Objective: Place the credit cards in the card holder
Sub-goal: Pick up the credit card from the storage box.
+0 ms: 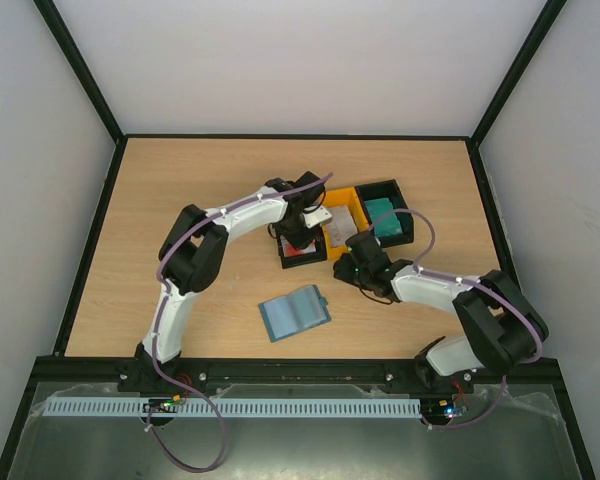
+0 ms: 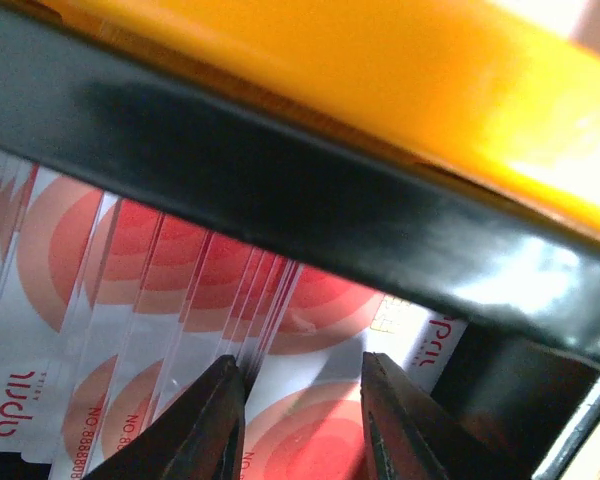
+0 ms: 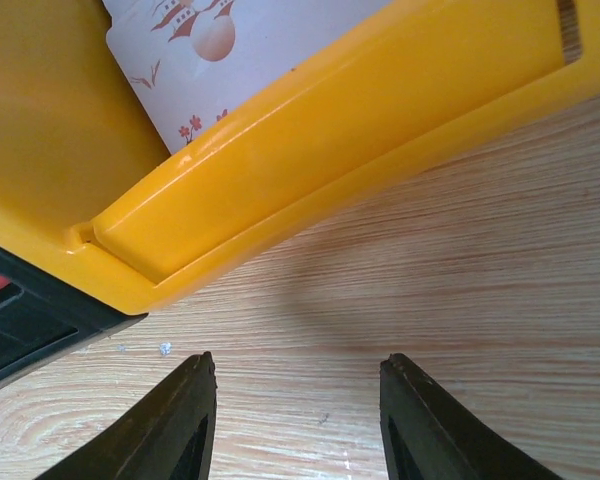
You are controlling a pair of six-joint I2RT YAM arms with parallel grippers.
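Red-and-white credit cards (image 2: 310, 420) lie fanned in a black bin (image 1: 288, 262). My left gripper (image 2: 302, 400) reaches down into that bin, open; its left fingertip (image 2: 225, 385) is at the edge of the fanned cards and nothing is pinched between the jaws. Whitish cards (image 3: 210, 45) sit in the yellow bin (image 3: 280, 170), and green-teal cards (image 1: 384, 214) in another black bin. The blue-teal card holder (image 1: 294, 313) lies on the table in front of the bins. My right gripper (image 3: 298, 385) hovers open over bare wood next to the yellow bin's near wall.
The three bins stand side by side mid-table: black (image 2: 280, 190), yellow (image 1: 342, 212), black (image 1: 404, 232). The wooden table (image 1: 180, 210) is ringed by a black frame and white walls. In the top view, my right gripper (image 1: 350, 263) sits just in front of the yellow bin.
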